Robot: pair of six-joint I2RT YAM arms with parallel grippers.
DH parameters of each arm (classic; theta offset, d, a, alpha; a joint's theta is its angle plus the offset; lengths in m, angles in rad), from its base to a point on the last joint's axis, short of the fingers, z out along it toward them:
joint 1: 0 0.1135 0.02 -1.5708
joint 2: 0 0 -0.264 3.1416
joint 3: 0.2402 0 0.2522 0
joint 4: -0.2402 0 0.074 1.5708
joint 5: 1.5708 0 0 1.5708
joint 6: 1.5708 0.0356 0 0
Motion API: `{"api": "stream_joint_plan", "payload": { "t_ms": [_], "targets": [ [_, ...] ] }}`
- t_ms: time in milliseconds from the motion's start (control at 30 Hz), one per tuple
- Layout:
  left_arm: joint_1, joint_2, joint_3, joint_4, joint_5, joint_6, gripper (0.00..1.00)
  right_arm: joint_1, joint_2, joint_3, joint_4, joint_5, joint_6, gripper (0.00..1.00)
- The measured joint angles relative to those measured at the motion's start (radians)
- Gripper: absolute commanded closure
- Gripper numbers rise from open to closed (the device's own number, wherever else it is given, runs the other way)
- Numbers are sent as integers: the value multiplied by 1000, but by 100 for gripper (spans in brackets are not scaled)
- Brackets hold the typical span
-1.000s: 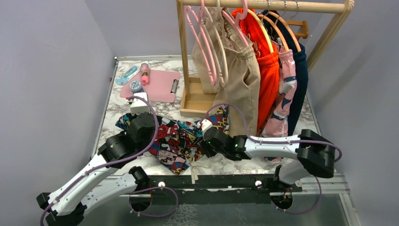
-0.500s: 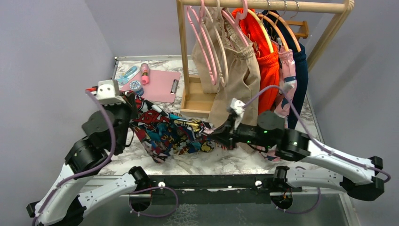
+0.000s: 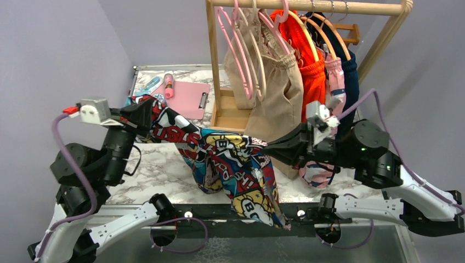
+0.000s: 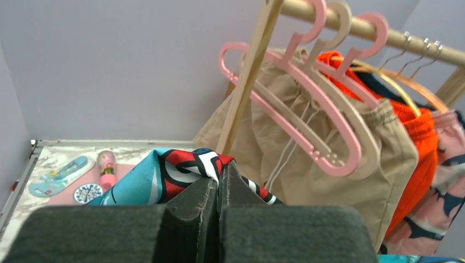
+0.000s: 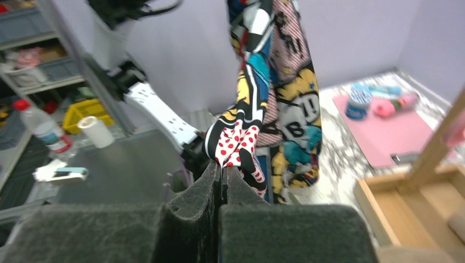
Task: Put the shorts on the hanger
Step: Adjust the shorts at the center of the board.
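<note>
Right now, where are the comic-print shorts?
Top view, centre: the shorts hang in the air, stretched between the left gripper and the right gripper, just in front of the rack.

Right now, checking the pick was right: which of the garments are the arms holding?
The comic-print shorts, stretched between the left gripper and right gripper, jaws shut on them. The beige shorts and orange garment hang on the rack.

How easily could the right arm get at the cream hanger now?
Probably not: the right gripper is shut on the shorts, and the hanger hangs between pink hangers on the rail.
</note>
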Motion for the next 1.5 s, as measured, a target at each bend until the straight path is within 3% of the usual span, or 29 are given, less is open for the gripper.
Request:
{"api": "stream_joint_plan", "payload": {
  "t_ms": [300,533,767,833,967,1067,1133,1233,1267,1500],
  "targets": [
    [0,31,-170,-22,7,-5,100,1,43,-209,0,279,-13,99],
    [1,83,-185,-23,57,-35,100,1,-13,-237,-81,327,-28,99],
    [1,222,-308,55,282,-145,100,1,-100,-231,-243,284,-29,99],
    [1,270,-360,76,354,-186,100,1,-104,-221,-292,257,-26,90],
    [-5,307,-468,107,469,-266,100,1,-101,-190,-378,195,-16,52],
    [-29,304,-548,179,519,-319,99,1,-88,-169,-402,153,-15,44],
    [-66,307,-602,221,539,-356,73,1,-80,-159,-404,130,-20,42],
    [-105,314,-637,234,544,-382,18,1,-56,-156,-402,108,-23,41],
    [-113,308,-639,232,540,-384,4,1,-43,-156,-401,103,-24,41],
    [-114,126,-597,114,388,-372,1,1,50,-194,-328,74,-31,41]
  ]
}}
